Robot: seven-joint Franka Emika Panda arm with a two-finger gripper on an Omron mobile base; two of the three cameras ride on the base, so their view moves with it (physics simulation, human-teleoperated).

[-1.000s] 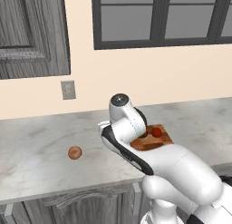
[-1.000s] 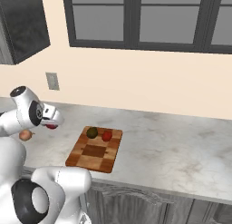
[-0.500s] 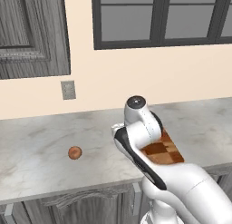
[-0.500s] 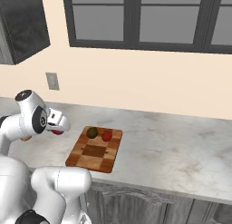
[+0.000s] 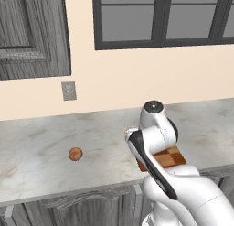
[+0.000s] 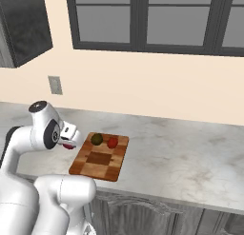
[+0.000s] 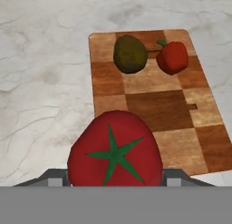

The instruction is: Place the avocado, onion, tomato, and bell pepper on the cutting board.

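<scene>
Tomato (image 7: 115,149), red with a green star calyx, sits clamped in the gripper (image 6: 69,140), carried just above the near-left edge of the cutting board (image 7: 181,148). On the board's far end the avocado (image 7: 130,54) and the bell pepper (image 7: 172,57) lie side by side, so two are placed. The onion (image 5: 75,153) rests on the marble counter (image 5: 41,142), well left of the board, not yet fetched.
</scene>
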